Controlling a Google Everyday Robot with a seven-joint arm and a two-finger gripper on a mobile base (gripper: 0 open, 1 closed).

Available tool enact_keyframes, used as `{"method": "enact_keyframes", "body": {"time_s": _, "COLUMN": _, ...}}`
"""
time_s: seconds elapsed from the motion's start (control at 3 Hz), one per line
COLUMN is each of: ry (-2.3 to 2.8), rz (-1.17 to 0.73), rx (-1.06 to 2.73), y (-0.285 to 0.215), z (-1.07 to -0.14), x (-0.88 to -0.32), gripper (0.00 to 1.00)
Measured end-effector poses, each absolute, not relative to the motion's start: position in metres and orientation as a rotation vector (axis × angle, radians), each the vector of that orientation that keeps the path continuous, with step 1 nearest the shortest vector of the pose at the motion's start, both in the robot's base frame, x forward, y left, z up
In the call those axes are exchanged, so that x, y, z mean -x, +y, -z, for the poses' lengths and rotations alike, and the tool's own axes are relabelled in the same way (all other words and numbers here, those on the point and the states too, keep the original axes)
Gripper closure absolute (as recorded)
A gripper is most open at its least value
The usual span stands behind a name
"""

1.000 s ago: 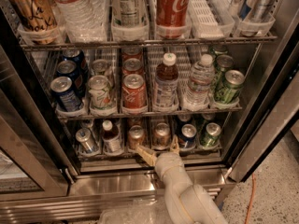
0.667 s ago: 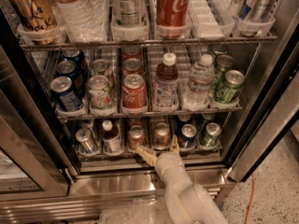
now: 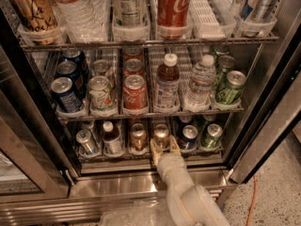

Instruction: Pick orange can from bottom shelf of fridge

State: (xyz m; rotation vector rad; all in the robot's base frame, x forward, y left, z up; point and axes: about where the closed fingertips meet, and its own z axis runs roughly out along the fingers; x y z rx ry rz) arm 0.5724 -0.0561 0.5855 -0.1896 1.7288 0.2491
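Observation:
Two orange cans with copper sides and silver tops stand side by side on the bottom shelf (image 3: 141, 155) of the fridge (image 3: 263, 102), one on the left (image 3: 138, 136) and one on the right (image 3: 161, 133). My gripper (image 3: 164, 148) reaches in from below at the front of the shelf. It is open, with tan fingers (image 3: 154, 150) on either side of the lower front of the right orange can. The white arm rises from the bottom edge of the view.
On the bottom shelf, a silver can (image 3: 87, 141) and a small bottle (image 3: 111, 138) stand left of the orange cans; a dark blue can (image 3: 189, 134) and a green can (image 3: 211, 135) stand to the right. The middle shelf rack (image 3: 150, 113) hangs close above. The door frame (image 3: 275, 126) is to the right.
The gripper has narrowed its opening, and its fingers now flank the right orange can.

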Motion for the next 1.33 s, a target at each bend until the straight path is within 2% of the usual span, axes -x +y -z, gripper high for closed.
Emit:
{"method": "enact_keyframes", "body": {"time_s": 1.0, "ry": 1.73, "rz": -0.233, "rx": 0.189, "y": -0.059, "z": -0.587, "x": -0.583, "gripper": 0.37}}
{"method": "enact_keyframes", "body": {"time_s": 1.33, "ry": 1.73, "rz": -0.233, "rx": 0.189, "y": -0.065, "z": -0.589, "x": -0.583, "gripper": 0.05}}
